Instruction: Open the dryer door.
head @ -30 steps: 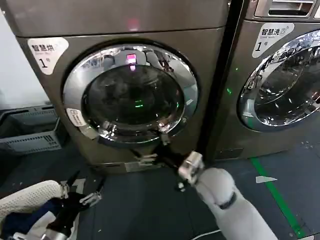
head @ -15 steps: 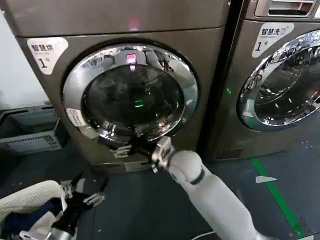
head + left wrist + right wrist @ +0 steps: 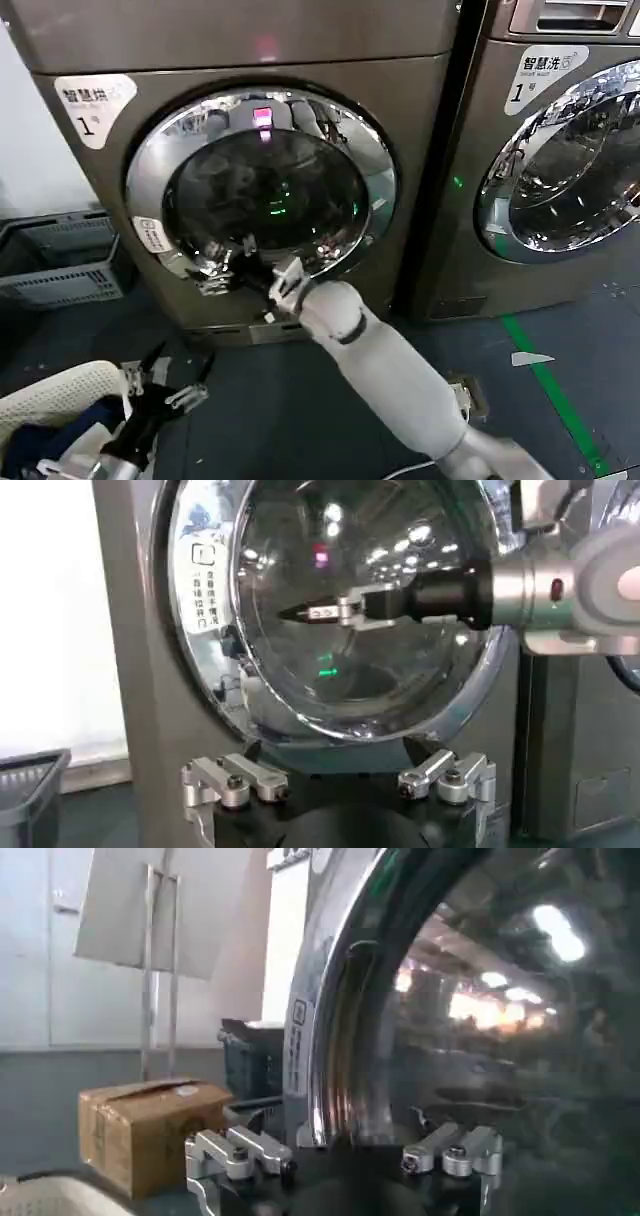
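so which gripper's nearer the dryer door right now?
Right. The right gripper is at the dryer door, by its lower-left chrome rim, fingers open. The left gripper hangs low over the floor in front of the machine, well clear, also open.

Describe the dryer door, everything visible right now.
The dryer door is round: a shiny chrome ring around dark domed glass that mirrors lights. It sits shut and flush in the grey front panel, a small white sticker on the ring's lower left. The right gripper is at its lower-left rim, fingers apart; contact cannot be confirmed. The left gripper waits low, away from it.
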{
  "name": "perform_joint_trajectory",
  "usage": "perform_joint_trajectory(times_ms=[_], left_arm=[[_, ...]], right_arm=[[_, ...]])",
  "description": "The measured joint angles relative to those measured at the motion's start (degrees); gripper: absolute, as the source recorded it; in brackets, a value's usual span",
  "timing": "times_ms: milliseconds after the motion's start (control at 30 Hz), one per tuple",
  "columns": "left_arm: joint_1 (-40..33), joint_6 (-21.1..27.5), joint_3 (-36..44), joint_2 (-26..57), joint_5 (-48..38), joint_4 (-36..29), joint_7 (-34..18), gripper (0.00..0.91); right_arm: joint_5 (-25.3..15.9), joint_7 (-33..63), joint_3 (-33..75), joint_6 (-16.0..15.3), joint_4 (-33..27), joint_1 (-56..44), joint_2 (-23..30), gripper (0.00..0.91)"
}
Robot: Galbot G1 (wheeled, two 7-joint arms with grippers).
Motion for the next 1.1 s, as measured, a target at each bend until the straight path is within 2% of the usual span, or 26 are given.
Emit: perform_joint_trajectory(times_ms=[533,1100], left_arm=[[0.3,0.0,0.1,0.1,-0.1,0.2,0.1,0.907],[1.4,-0.1,-0.2,-0.5,0.5,-0.5,0.1,0.907]], right_arm=[[0.1,2.1,-3.4,2.1,-7.7,3.5,3.6,0.907],[0.1,2.5,-5.1,2.6,-10.5,5.4,4.5,0.907]])
